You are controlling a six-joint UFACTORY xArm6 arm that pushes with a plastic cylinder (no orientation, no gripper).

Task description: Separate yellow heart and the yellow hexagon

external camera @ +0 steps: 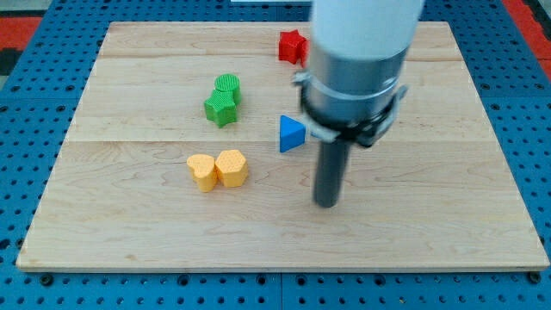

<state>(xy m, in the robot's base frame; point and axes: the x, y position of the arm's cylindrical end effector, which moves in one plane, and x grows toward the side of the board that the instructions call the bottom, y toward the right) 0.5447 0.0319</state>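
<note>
Two yellow blocks touch each other left of the board's middle. The left one (201,171) looks like the yellow heart, the right one (232,167) like the yellow hexagon, though the shapes are hard to tell apart. My tip (326,204) rests on the board to the right of them, about a hundred pixels from the right yellow block and a little lower in the view. The rod hangs from the large grey and white arm (362,60) at the view's top.
A blue triangle (291,134) lies just up-left of the rod. A green star (220,108) and a green cylinder (228,86) touch above the yellow pair. A red star (292,46) sits near the top edge, partly behind the arm. The wooden board (430,232) lies on a blue pegboard.
</note>
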